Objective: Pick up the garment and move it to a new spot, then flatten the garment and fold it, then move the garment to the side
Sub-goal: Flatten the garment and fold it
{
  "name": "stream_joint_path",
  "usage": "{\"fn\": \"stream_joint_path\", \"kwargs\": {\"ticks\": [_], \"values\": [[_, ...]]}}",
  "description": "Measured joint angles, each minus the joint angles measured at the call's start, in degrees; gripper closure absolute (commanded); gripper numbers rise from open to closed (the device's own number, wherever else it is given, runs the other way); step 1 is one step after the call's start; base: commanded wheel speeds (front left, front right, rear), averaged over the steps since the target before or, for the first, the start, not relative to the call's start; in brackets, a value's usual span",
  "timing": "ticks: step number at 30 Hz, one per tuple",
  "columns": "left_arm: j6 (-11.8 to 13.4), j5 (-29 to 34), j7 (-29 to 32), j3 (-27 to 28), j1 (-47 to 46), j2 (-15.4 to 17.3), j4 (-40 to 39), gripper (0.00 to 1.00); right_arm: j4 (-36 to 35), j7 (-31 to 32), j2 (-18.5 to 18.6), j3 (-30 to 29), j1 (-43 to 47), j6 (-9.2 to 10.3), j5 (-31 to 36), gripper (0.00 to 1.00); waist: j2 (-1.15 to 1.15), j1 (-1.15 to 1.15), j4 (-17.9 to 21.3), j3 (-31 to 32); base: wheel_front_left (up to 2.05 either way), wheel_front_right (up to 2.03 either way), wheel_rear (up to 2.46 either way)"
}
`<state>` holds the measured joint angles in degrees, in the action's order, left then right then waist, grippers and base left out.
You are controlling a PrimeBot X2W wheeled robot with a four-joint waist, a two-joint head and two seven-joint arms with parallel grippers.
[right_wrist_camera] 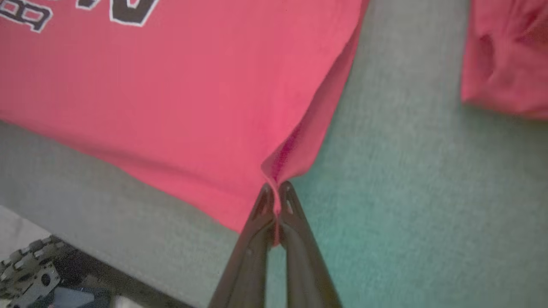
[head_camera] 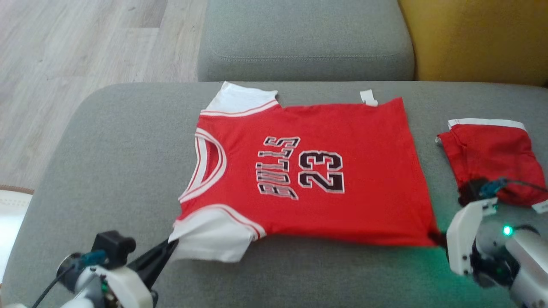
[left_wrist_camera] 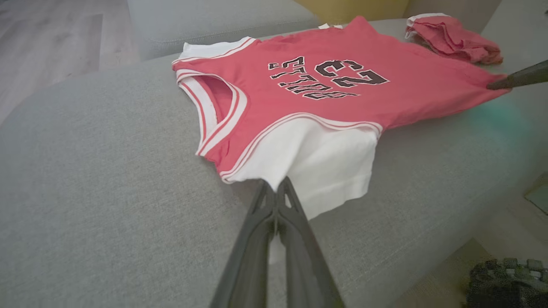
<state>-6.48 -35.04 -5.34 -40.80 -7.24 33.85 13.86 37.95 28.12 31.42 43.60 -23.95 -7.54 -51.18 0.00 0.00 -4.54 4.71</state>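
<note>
**Jersey Flat on Cushion, Gripped at Two Near Corners**

The red fabric jersey with white sleeves (head_camera: 334, 201) lies spread face up on the grey sofa cushion (head_camera: 107, 162). The left jaws are closed on the near white sleeve (head_camera: 209, 239). The right jaws are closed on the near right hem corner (head_camera: 430, 237). The fabric looks light and limp, so grip at the edges and keep the tension even.

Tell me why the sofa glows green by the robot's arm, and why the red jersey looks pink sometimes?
Head view: a green light on the right arm tints the grey sofa cushion below it. Right wrist view: the same green wash lies on the cushion, and the picture is soft. Left wrist view: the jersey looks washed-out pink, and the wide lens curves the cushion.
</note>
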Motion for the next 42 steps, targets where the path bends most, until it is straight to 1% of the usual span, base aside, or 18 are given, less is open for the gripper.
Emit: {"fn": "stream_joint_path", "kwargs": {"ticks": [3, 8, 11, 17, 23, 30, 37, 42], "values": [[0.3, -2.0, 2.0, 0.3, 2.1, 1.9, -3.6, 1.0, -2.9, 4.1, 1.3, 0.4, 2.1, 0.0, -2.0, 1.0, 0.0, 0.0, 0.3, 0.1, 0.0, 0.0, 0.0], [1.5, -2.9, 3.7, 1.0, 3.0, 3.6, -7.8, 1.0, -5.4, 4.8, 2.2, -2.2, 2.6, 0.0, -2.7, 1.0, 0.0, 0.0, 0.5, -0.5, 0.0, 0.0, 0.0], [2.0, -2.9, 4.3, 1.3, 2.4, 3.7, -8.4, 1.0, -5.7, 5.5, 2.2, -4.0, 2.1, 0.0, -2.1, 1.0, 0.0, 0.0, 0.6, -1.2, 0.0, 0.0, 0.0], [1.9, -2.9, 5.4, 2.3, -2.0, 3.7, -8.1, 1.0, -5.9, 7.2, 1.4, -7.1, 0.5, 0.0, -0.3, 1.0, 0.0, 0.0, 0.8, -3.1, 0.0, 0.0, 0.0], [0.5, -3.0, 6.4, 2.0, -7.2, 3.5, -5.3, 1.0, -5.4, 8.3, 0.0, -9.7, -3.2, 0.0, 2.5, 1.0, 0.0, 0.0, 1.0, -5.8, 0.0, 0.0, 0.0], [-0.6, -2.9, 7.3, 0.0, -14.9, 1.8, -0.5, 1.0, -3.9, 9.3, -1.5, -11.1, -6.0, 0.0, 5.9, 1.0, 0.0, 0.0, 0.9, -9.5, 0.0, 0.0, 0.0], [-0.7, -3.6, 8.3, -4.1, -21.9, 0.8, 4.7, 1.0, -2.8, 9.8, -2.5, -11.5, -9.4, 0.0, 8.8, 1.0, 0.0, 0.0, 0.9, -13.1, 0.0, 0.0, 0.0], [-0.7, -5.6, 8.3, -8.4, -26.8, 0.1, 7.3, 1.0, -2.2, 10.1, -3.7, -11.5, -11.4, 0.0, 10.3, 1.0, 0.0, 0.0, 1.1, -15.3, 0.0, 0.0, 0.0]]}}
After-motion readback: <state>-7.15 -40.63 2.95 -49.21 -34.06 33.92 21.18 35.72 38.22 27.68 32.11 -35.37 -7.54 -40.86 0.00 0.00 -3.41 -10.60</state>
